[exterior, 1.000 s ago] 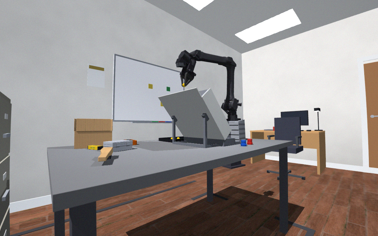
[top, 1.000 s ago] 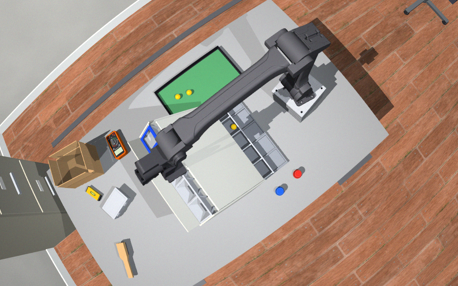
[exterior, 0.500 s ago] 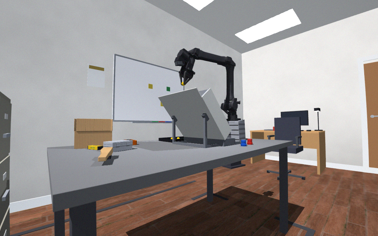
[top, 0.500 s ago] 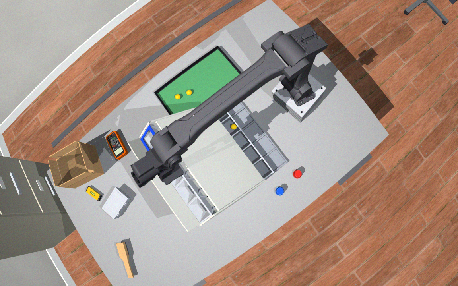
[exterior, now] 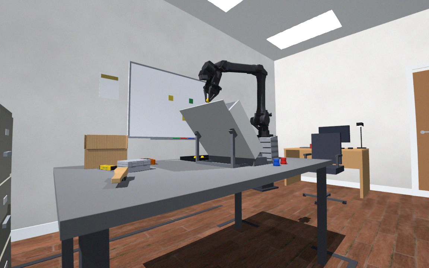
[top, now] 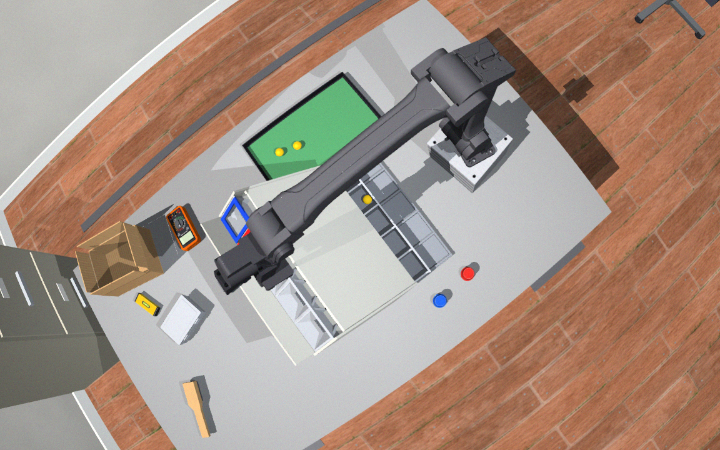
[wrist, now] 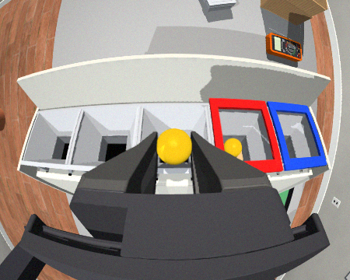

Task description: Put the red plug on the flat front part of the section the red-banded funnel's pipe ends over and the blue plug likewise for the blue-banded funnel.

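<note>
My gripper point(wrist: 174, 138) is shut on a yellow marble point(wrist: 173, 145) and holds it above the row of funnels at the top of the slanted cover, over the plain funnel left of the red-banded funnel point(wrist: 243, 132). A second yellow marble point(wrist: 232, 147) sits in the red-banded funnel's throat. The blue-banded funnel point(wrist: 297, 132) is at the right end and looks empty. In the side view the gripper point(exterior: 207, 98) hangs just above the cover's top edge. The red plug point(top: 467, 273) and blue plug point(top: 439, 300) stand on the table in front of the sections. One marble point(top: 366, 198) lies in a section near the far end.
A green tray point(top: 309, 129) holds two marbles point(top: 287, 148). A multimeter point(top: 184, 226), a cardboard box point(top: 116, 258), a small yellow item point(top: 146, 302), a white box point(top: 181, 319) and a wooden block point(top: 196, 407) lie behind the funnel end. The arm's base point(top: 469, 150) stands by the sections.
</note>
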### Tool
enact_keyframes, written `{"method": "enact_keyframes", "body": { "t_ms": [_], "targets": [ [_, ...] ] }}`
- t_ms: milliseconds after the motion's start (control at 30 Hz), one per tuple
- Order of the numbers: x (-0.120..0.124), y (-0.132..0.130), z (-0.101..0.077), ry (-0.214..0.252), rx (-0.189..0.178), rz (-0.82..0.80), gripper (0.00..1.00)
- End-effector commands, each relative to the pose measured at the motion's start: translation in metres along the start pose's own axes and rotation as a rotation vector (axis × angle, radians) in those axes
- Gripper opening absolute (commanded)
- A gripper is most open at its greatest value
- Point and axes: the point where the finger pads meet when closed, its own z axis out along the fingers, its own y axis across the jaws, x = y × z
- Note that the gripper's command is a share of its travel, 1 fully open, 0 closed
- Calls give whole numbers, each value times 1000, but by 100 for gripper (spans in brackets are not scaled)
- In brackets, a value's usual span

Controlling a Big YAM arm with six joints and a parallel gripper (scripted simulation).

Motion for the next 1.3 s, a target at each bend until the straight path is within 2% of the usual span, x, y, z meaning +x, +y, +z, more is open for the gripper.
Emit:
{"method": "enact_keyframes", "body": {
  "t_ms": [0, 1267],
  "targets": [
    [-4, -1, -8, -60, -1, 4, 0],
    [-9, 0, -14, -59, -3, 5, 0]
  ]
}}
